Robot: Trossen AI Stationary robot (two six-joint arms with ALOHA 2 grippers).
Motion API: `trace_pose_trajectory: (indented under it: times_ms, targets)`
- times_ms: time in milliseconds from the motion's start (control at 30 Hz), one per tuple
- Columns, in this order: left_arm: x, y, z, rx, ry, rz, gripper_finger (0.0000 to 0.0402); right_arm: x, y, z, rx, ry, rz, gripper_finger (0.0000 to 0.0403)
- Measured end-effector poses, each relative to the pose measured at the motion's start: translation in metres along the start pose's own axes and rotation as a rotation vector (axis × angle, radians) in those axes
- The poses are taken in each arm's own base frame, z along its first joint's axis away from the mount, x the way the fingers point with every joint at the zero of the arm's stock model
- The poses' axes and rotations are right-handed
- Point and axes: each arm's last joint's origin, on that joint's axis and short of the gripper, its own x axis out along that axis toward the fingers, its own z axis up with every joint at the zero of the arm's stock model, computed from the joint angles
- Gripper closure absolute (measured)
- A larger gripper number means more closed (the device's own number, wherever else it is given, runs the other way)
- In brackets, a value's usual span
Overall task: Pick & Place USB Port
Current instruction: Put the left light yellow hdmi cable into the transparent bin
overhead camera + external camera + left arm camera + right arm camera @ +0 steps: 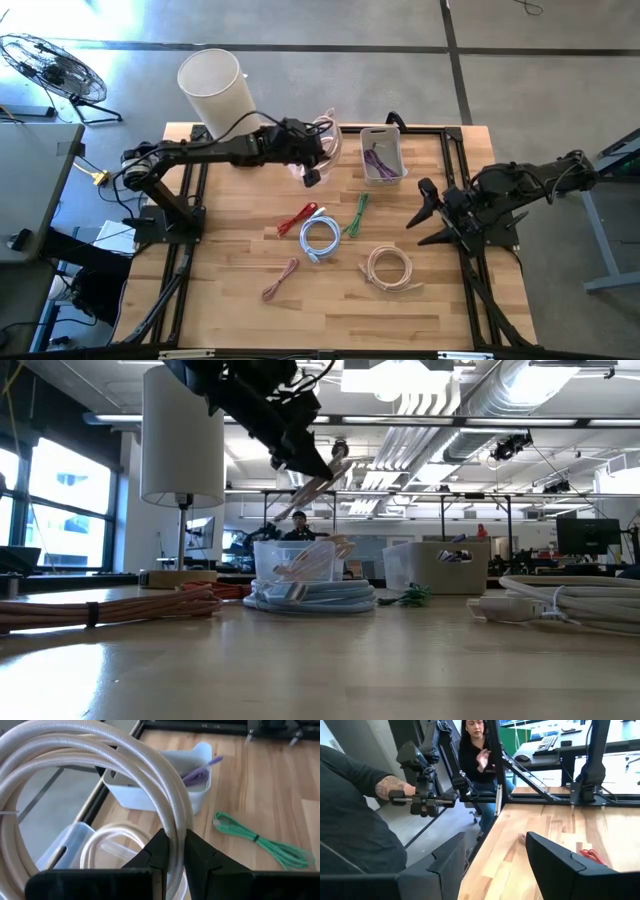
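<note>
No readable text, label, brand, number or sign anywhere: none on the cables, the bins, the arms or the table (330, 300). Screens in the room behind too small and blurred to read.

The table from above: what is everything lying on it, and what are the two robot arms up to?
White cable coil: one, held in the left gripper above the clear bin.
Clear bin: one, back edge of the table, holds a pale cable.
White bin: one, back edge toward the right, holds a purple cable.
Red cable: one, table middle.
Light blue cable coil: one, beside the red cable.
Green cable: one, right of the blue coil.
Beige cable coil: one, front right.
Pink cable: one, front middle.
White lamp: one, back left corner.
Left gripper: shut on the white coil.
Right gripper: open, empty, at the right edge.
</note>
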Motion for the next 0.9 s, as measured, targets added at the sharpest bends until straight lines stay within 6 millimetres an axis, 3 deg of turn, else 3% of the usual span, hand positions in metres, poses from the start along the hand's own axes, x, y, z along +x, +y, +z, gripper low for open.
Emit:
trace_pose_trajectory:
  times_ms: [400,900]
  targets:
    - [0.006,0.009,-0.023,-0.021,0.027,0.007,0.0366,0.0,0.0,-0.001,-0.004,0.012,-0.004,0.0204]
    - [0.011,0.018,-0.037,-0.032,-0.034,-0.03,0.0366,0.0,-0.002,-0.002,0.001,0.02,-0.04,0.0204]
